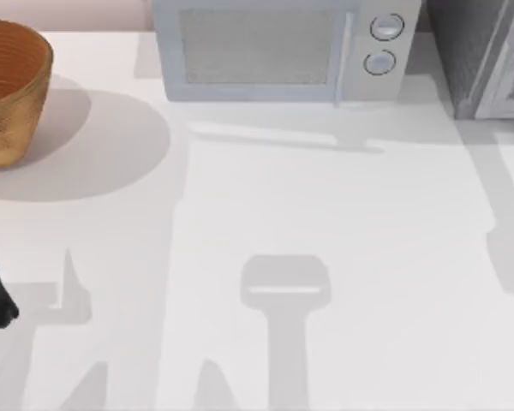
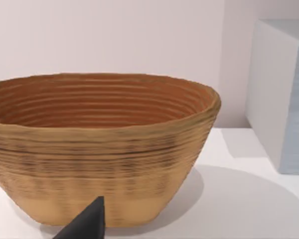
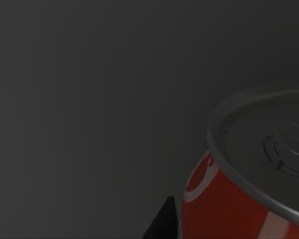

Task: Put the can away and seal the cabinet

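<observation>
Close against the right wrist camera sits the can (image 3: pixel 229 209), its smooth red side curving down from a silver rim and a recessed metal lid with a pull tab; a white curved stroke of lettering shows just beneath the rim. It stands in a dim, flat dark grey space that reads as the inside of a box, though I cannot say for certain which one. One dark, pointed finger of the right pincer (image 3: pixel 162 224) lies just beside the can's wall, and I cannot tell whether the fingers are spread or pinching the can. From above, the cabinet (image 1: pixel 475 51) stands at the far right corner of the desk (image 1: pixel 325 214), a dark grey speckled block with a lighter grey framed panel along its right side. Left of it sits a pale grey microwave (image 1: pixel 274 47) with a meshed door and two round knobs. At the far left of the desk rests a woven basket (image 2: pixel 99 144), oval, tan outside and orange-brown inside, with fine horizontal ribs. The left arm is parked at the desk's left edge, facing the basket, and the dark tip of the left pincer (image 2: pixel 87 224) pokes into its own wrist view; its fingers' state cannot be told.
</observation>
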Tool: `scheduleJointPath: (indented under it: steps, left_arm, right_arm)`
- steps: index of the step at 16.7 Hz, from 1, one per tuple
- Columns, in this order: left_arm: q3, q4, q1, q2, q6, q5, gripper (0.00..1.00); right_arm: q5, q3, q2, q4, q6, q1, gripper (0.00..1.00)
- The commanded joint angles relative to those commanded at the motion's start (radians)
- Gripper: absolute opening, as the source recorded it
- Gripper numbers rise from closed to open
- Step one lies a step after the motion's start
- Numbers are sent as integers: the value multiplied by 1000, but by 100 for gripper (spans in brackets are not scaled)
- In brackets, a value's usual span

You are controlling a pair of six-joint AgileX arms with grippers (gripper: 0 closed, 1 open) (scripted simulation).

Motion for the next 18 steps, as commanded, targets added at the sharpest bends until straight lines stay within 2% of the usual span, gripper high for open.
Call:
scheduleJointPath:
  steps: [4, 17, 18]
  left_arm:
    - [0, 0, 0, 0, 0, 0, 100]
    - [0, 0, 0, 0, 0, 0, 100]
    - [0, 0, 0, 0, 0, 0, 100]
  right_arm:
    - [0, 0, 0, 0, 0, 0, 0]
    - [0, 0, 0, 0, 0, 0, 98]
    - [0, 0, 0, 0, 0, 0, 100]
